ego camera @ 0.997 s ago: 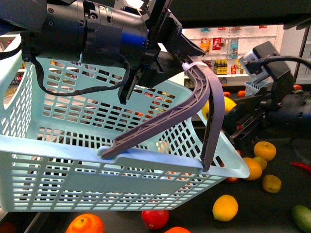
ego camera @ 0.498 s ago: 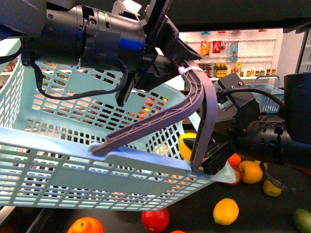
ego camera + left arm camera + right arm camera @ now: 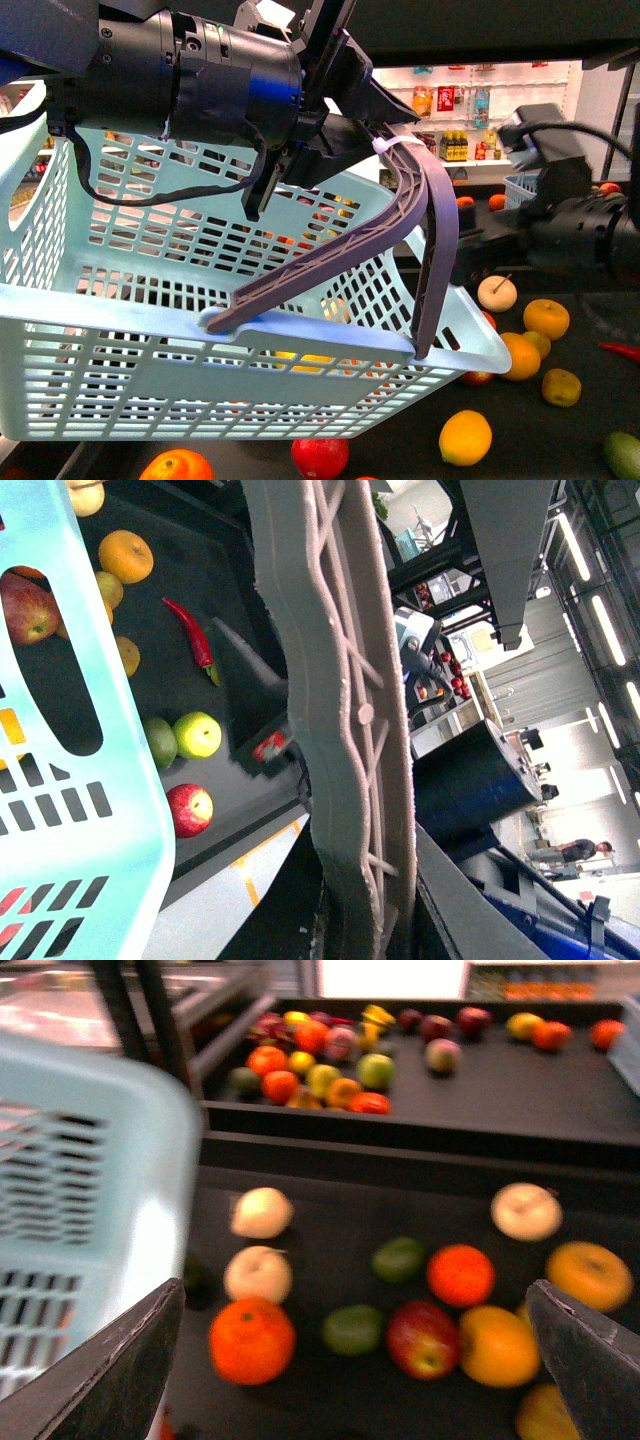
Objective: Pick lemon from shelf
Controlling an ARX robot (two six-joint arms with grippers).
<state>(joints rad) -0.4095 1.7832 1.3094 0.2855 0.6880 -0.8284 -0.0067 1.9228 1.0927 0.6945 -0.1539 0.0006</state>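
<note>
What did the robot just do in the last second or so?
The right gripper swung over the basket, let go of the lemon, now showing yellow through the slats, and pulled back right, open. The left gripper kept hold of the handle; fruit on the shelf stayed put.

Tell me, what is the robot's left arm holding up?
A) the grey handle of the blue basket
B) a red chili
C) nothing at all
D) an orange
A: in the front view the left gripper is closed on the grey handle, and the light blue basket hangs from it above the fruit.
</note>
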